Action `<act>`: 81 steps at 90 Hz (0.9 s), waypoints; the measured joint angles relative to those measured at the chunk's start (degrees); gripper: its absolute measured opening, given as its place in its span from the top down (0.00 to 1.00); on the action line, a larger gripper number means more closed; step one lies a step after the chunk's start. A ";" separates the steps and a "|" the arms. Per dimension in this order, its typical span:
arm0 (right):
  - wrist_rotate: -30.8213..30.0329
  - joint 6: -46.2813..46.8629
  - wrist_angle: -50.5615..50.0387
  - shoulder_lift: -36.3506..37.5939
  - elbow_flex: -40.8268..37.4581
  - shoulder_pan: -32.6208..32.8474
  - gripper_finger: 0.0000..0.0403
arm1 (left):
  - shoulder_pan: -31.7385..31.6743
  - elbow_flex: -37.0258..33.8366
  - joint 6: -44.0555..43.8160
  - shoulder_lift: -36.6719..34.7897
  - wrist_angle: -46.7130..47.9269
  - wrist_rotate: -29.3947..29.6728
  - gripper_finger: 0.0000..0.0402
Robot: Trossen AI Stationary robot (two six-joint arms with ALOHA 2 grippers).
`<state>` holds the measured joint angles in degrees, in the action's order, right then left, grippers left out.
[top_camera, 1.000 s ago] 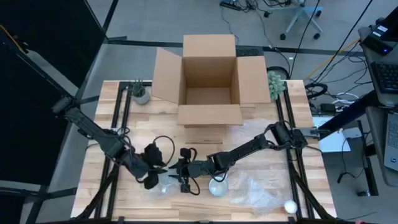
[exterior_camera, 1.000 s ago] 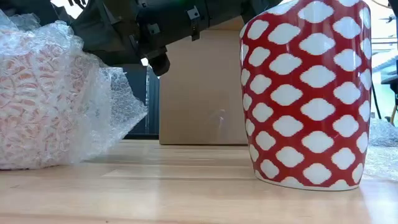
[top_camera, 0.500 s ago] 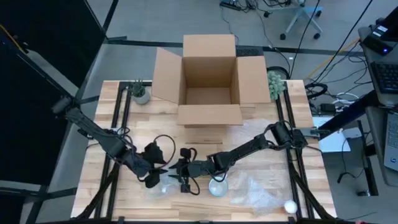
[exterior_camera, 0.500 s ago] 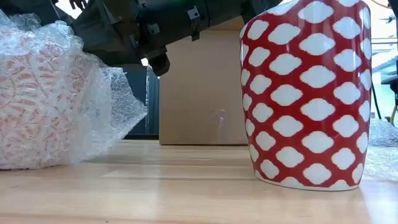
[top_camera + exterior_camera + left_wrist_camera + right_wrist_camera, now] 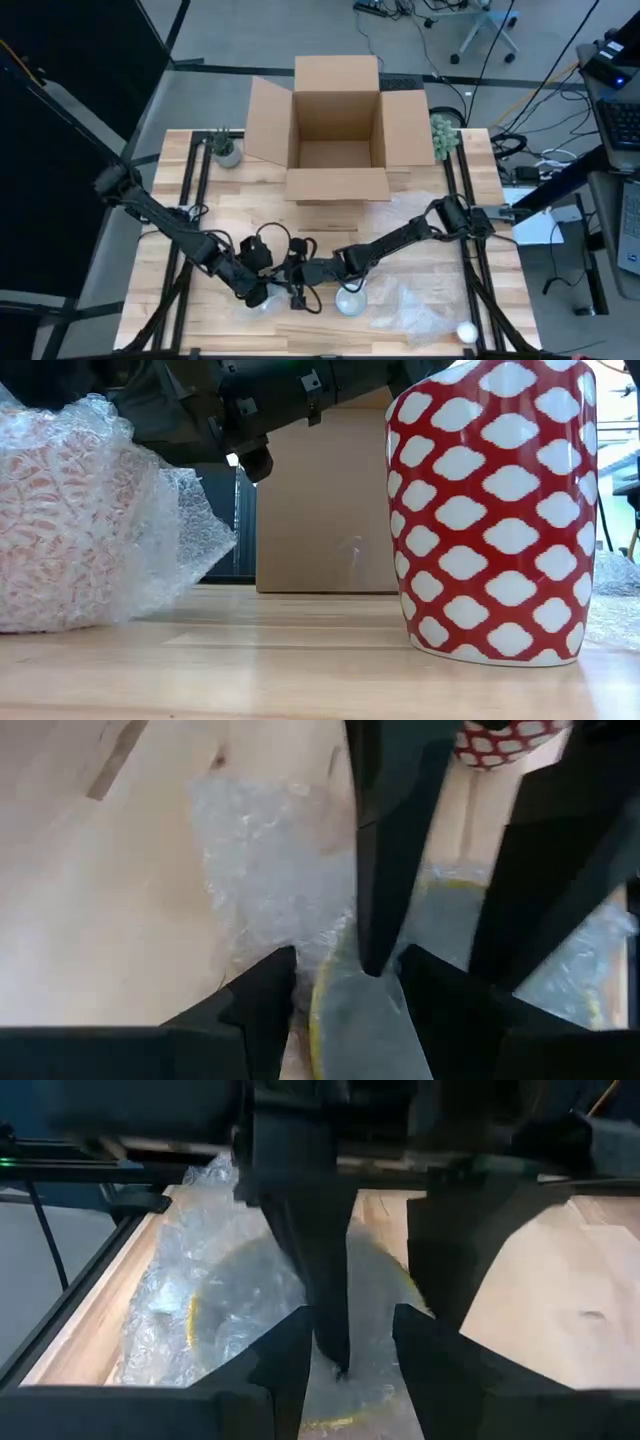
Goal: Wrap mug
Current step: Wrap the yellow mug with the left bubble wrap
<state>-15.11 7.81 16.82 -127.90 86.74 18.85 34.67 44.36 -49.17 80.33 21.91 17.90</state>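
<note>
Under both hands, left hand [image 5: 258, 294], right hand [image 5: 291, 290], bubble-wrapped mug [image 5: 262, 297]

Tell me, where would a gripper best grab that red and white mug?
Probably the open rim, from straight above. The red and white mug stands upright on the table; its body looks wide and tapers downward, and no handle shows.

Open cardboard box [image 5: 338, 135] at table's [image 5: 210, 215] far edge, small plants [image 5: 225, 148] at both corners

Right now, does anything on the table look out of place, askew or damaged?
Nothing stands out. Both grippers, left and right, work at the bubble-wrapped item; the red patterned mug stands upright and unwrapped beside it.
</note>
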 joint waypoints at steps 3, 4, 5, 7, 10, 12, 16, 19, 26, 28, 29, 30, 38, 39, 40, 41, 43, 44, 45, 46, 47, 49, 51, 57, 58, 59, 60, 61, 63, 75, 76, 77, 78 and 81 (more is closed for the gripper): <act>-0.02 0.00 0.00 0.00 0.00 0.00 0.67 | -0.01 0.00 -0.02 0.29 -0.04 0.19 0.57; -0.02 0.00 0.00 0.00 0.00 0.00 0.67 | -0.01 0.00 -0.03 0.40 -0.08 0.24 0.57; -0.02 0.00 0.00 0.00 0.00 0.00 0.67 | -0.01 0.00 -0.03 0.50 -0.13 0.31 0.57; -0.02 0.00 0.00 0.00 0.00 0.00 0.67 | 0.00 0.01 -0.03 0.69 -0.22 0.43 0.57; 0.00 0.00 0.02 0.00 0.00 0.00 0.67 | 0.00 0.02 -0.02 0.93 -0.42 0.55 0.57; 0.00 -0.02 0.02 0.00 0.00 0.00 0.67 | 0.00 0.02 -0.02 1.10 -0.57 0.58 0.57; 0.00 -0.15 0.00 0.00 0.00 0.00 0.67 | 0.00 0.02 -0.03 1.45 -0.80 0.60 0.57; 0.02 -0.34 0.01 0.00 0.00 0.00 0.67 | 0.00 0.07 -0.04 1.78 -0.85 0.62 0.57; 0.07 -0.92 0.02 0.17 0.00 0.00 0.67 | 0.00 0.09 -0.04 2.25 -0.88 0.70 0.57; 0.09 -0.99 -0.01 0.26 0.00 0.00 0.67 | 0.00 0.09 -0.04 2.37 -0.91 0.73 0.57; 0.09 -1.01 -0.02 0.32 0.00 0.00 0.67 | 0.00 0.09 -0.04 2.44 -0.92 0.73 0.57; 0.12 -1.01 -0.01 0.37 0.00 0.00 0.67 | 0.00 0.09 -0.04 2.51 -0.93 0.74 0.57; 0.35 -0.98 -0.81 1.32 -0.12 0.04 0.67 | -0.02 0.09 -0.06 2.67 -0.98 0.77 0.57; 0.37 -0.99 -0.94 1.46 -0.14 0.04 0.67 | -0.02 0.09 -0.05 2.67 -1.00 0.76 0.57; 0.39 -1.01 -1.09 1.60 -0.15 0.04 0.67 | -0.03 0.09 -0.05 2.67 -1.02 0.76 0.57; 0.48 -1.03 -1.29 1.71 -0.17 0.06 0.67 | -0.04 0.09 -0.06 2.67 -1.06 0.77 0.57; 0.60 -1.13 -1.59 2.00 -0.21 0.10 0.67 | -0.04 0.10 -0.06 2.68 -1.08 0.78 0.57; 0.65 -1.17 -1.77 2.17 -0.24 0.11 0.67 | -0.04 0.09 -0.04 2.69 -1.05 0.78 0.57; 0.68 -1.23 -1.94 2.33 -0.27 0.11 0.67 | -0.04 0.09 -0.05 2.69 -1.02 0.79 0.57; 0.69 -1.31 -2.07 2.48 -0.29 0.11 0.67 | -0.04 0.09 -0.05 2.69 -0.98 0.81 0.57; 0.70 -1.39 -2.27 2.63 -0.31 0.11 0.67 | -0.04 0.09 -0.04 2.69 -0.96 0.80 0.57; 0.70 -1.48 -2.68 2.93 -0.33 0.11 0.67 | -0.04 0.09 -0.02 2.69 -0.86 0.80 0.57; 0.69 -1.49 -2.89 3.15 -0.33 0.11 0.67 | -0.01 0.08 -0.01 2.70 -0.68 0.79 0.57; 0.64 -1.32 -2.43 3.53 -0.33 0.20 0.67 | 0.04 -0.04 0.00 2.82 -0.08 0.56 0.57; 0.63 -1.25 -2.21 3.54 -0.33 0.24 0.67 | 0.04 -0.06 0.00 2.84 -0.12 0.56 0.57; 0.60 -1.17 -1.93 3.56 -0.33 0.27 0.67 | 0.04 -0.07 0.01 2.84 -0.15 0.53 0.57; 0.59 -1.12 -1.66 3.56 -0.33 0.31 0.67 | 0.01 -0.07 0.04 2.84 -0.14 0.47 0.57; 0.59 -1.09 -1.40 3.56 -0.33 0.35 0.67 | 0.00 -0.07 0.05 2.83 -0.14 0.45 0.57; 0.52 -1.02 -0.92 3.56 -0.33 0.37 0.67 | 0.00 -0.07 0.03 2.82 -0.16 0.46 0.57; 0.37 -0.25 2.81 2.31 -0.20 0.68 0.67 | 0.00 -0.07 0.02 2.82 -0.28 0.51 0.57; 0.35 -0.05 3.35 2.05 -0.20 0.69 0.67 | 0.00 -0.07 0.02 2.82 -0.28 0.51 0.57; 0.34 0.14 3.82 1.80 -0.19 0.70 0.67 | 0.00 -0.07 0.02 2.82 -0.29 0.52 0.57; 0.35 0.33 4.24 1.57 -0.17 0.70 0.67 | 0.00 -0.07 0.02 2.82 -0.31 0.54 0.57; 0.37 0.58 4.47 1.09 -0.15 0.72 0.67 | 0.00 -0.07 0.02 2.82 -0.34 0.51 0.57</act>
<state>-14.74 8.39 21.29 -126.80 86.59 19.57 34.68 44.29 -49.15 83.15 21.56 18.41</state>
